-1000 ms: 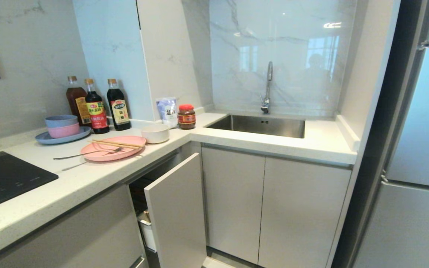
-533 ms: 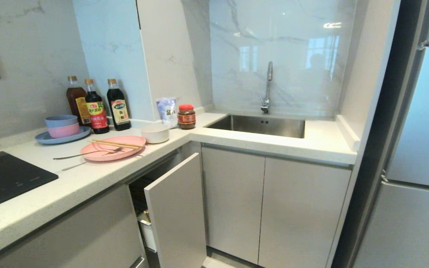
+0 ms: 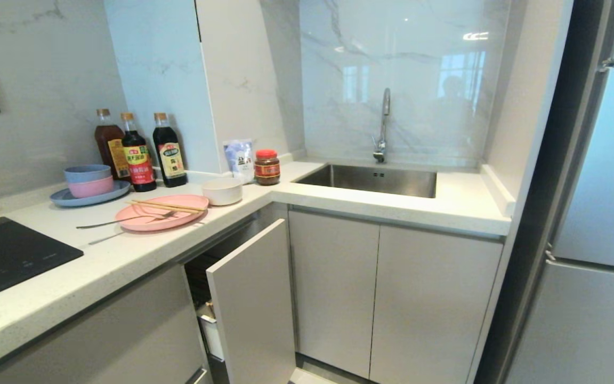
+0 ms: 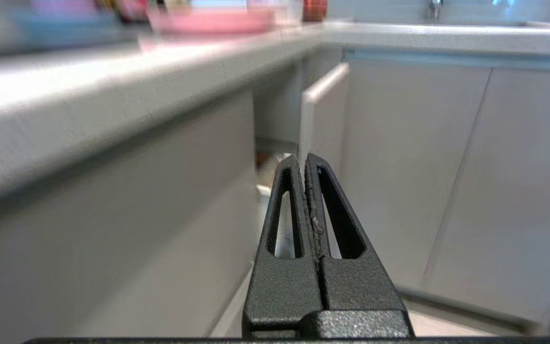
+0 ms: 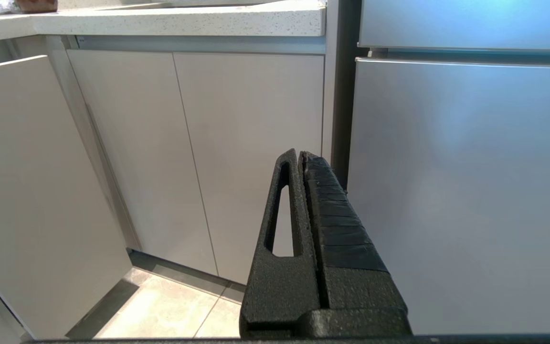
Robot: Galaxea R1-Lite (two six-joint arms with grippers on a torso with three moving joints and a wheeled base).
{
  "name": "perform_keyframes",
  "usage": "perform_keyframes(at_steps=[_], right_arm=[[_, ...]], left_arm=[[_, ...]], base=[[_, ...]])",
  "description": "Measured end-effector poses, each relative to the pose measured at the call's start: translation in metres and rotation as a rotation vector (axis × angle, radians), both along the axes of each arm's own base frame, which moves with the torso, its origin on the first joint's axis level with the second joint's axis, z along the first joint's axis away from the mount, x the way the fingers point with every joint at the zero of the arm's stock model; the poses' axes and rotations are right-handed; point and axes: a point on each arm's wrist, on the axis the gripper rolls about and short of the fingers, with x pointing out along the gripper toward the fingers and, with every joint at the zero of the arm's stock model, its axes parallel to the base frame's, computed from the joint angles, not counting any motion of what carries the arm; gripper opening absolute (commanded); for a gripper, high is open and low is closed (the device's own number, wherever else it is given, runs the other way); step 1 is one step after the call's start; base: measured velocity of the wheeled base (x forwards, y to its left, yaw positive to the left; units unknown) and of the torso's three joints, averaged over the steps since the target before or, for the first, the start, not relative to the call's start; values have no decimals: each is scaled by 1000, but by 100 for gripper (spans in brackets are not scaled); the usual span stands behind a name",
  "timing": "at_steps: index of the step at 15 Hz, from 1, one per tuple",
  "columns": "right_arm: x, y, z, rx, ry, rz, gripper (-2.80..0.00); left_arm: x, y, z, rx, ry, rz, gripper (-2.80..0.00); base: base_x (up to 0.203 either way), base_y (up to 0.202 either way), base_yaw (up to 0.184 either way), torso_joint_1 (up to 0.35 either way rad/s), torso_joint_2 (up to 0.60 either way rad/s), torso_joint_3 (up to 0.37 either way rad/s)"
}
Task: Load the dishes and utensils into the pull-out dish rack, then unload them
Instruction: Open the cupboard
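Both grippers low before cabinets: left gripper (image 4: 305, 165) pinched closed, empty; right gripper (image 5: 299, 160) same. Dish rack (image 3: 251, 298) partly pulled out. Farther, on counter (image 3: 126, 256): pink plate (image 3: 160, 216) carrying chopsticks (image 3: 166, 206), fork (image 3: 126, 218); bowl (image 3: 222, 191) beside.

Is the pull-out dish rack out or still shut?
Partly out: its white panel front stands clear of the cabinet line, a dark gap behind it.

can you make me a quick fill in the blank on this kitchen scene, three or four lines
1. The chopsticks lie across the ____ plate.
2. The white bowl stands on the counter, beside the plate, between it and the jar with the ____ lid.
3. The rack's panel below the counter stands ____.
4. Both the left gripper and right gripper are ____ and hold nothing.

Missing words: pink; red; pulled out; shut
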Motion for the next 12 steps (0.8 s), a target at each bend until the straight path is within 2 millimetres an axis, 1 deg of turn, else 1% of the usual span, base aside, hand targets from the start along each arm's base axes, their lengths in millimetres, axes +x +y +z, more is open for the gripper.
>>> perform_keyframes(at_steps=[1, 3, 6, 7, 8, 9, 10, 11, 12], right_arm=[[0, 0, 0, 0, 0, 0, -280], [0, 0, 0, 0, 0, 0, -280], [0, 0, 0, 0, 0, 0, -280], [0, 0, 0, 0, 0, 0, -280], [0, 0, 0, 0, 0, 0, -280], [0, 0, 0, 0, 0, 0, -280], [0, 0, 0, 0, 0, 0, -280], [0, 0, 0, 0, 0, 0, -280], [0, 0, 0, 0, 0, 0, -280]], left_arm=[[-3, 0, 9, 20, -28, 2, -280], [-16, 0, 41, 38, -108, 13, -280], [-45, 1, 111, 42, -175, 50, -280], [-51, 1, 138, 43, -176, 58, -280], [-53, 1, 168, 45, -177, 64, -280], [-50, 1, 198, 48, -183, 68, -280], [-42, 1, 229, 53, -199, 72, -280], [-28, 1, 260, 55, -216, 75, -280], [-11, 1, 283, 54, -221, 75, -280]], base=[[0, 0, 0, 0, 0, 0], [0, 0, 0, 0, 0, 0], [0, 0, 0, 0, 0, 0], [0, 0, 0, 0, 0, 0], [0, 0, 0, 0, 0, 0], [0, 0, 0, 0, 0, 0], [0, 0, 0, 0, 0, 0], [0, 0, 0, 0, 0, 0], [0, 0, 0, 0, 0, 0]])
